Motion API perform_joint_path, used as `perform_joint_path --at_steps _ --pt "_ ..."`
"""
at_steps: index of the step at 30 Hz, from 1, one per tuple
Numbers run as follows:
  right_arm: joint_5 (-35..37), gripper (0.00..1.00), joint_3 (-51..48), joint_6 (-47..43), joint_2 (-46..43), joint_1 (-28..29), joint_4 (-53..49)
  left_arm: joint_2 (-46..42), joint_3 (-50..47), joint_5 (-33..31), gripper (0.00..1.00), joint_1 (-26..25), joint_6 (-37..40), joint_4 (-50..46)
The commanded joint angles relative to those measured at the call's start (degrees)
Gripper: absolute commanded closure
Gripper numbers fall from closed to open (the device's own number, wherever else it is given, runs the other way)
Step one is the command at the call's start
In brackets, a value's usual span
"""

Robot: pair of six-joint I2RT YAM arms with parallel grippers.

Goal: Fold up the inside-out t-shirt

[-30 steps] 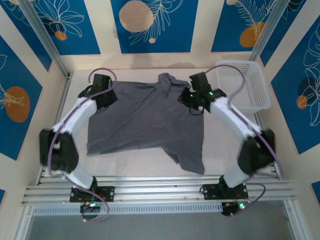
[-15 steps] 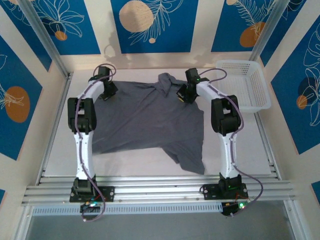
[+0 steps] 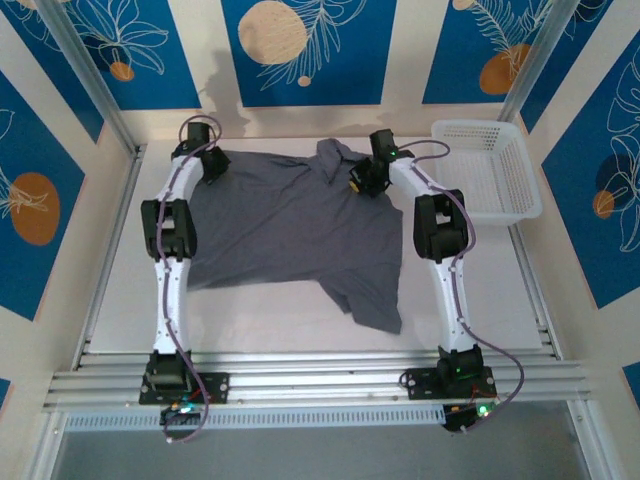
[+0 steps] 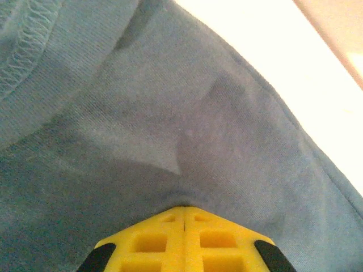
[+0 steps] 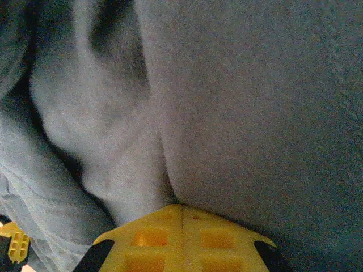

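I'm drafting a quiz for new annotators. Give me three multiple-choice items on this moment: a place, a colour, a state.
1. Where is the white basket? A) far right B) near left C) centre
2. The t-shirt's colour? A) red B) grey C) white
3. The left gripper is? A) open B) shut on the t-shirt C) holding the basket
A: it stands at the far right, off the cloth. B: plain grey fabric. B: its yellow fingers meet, with cloth puckered at them.
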Motion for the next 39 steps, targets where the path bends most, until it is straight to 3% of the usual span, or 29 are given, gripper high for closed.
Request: perform_joint_path --at_steps 1,4,7,12,15,19,25,33,37,39 --pt "0.8 0.97 -2.7 -3.4 -9.0 0.2 -2.0 -4.6 1.2 3.7 0.83 1.0 1.2 -2.6" --pt "2.4 0.9 -17.1 -7.4 -23.2 0.4 3.3 -17.7 -10.1 6.0 0.7 0.5 1.5 2.2" --pt "5.9 0.79 -34.9 -9.6 -38.2 -0.5 6.1 -35.7 -28.0 4.7 0.6 -0.5 2.3 8.8" --pt "7.5 0.73 -60.6 -12.1 -57.5 -4.1 7.8 -60.4 -52.6 -0.9 0.58 -1.7 3.8 8.4" --pt "8.2 0.7 -69.2 -15.2 -63.6 -6.7 5.3 -73.4 -65.1 -6.1 0.59 -2.3 5.3 4.8" --pt "4.9 0.69 -74.8 -20.0 -63.5 -9.4 5.9 -88.0 -78.1 -14.3 0.58 -2.4 5.2 -1.5" --pt "-0.2 0.64 -73.6 -21.4 -54.3 -8.3 9.8 -96.3 -88.1 -20.2 0.53 -2.1 2.9 -8.9" --pt "0.6 0.66 -70.4 -20.2 -49.6 -5.2 9.0 -97.1 -90.5 -19.9 0.49 -1.9 1.4 -9.8" --pt "1.5 0.91 -70.9 -19.6 -49.9 -5.3 8.3 -95.9 -90.7 -18.9 0.49 -1.9 0.5 -11.0" --pt "2.3 0.98 -71.2 -19.1 -51.6 -5.4 7.1 -95.3 -90.8 -18.1 0.49 -1.7 -0.3 -13.5"
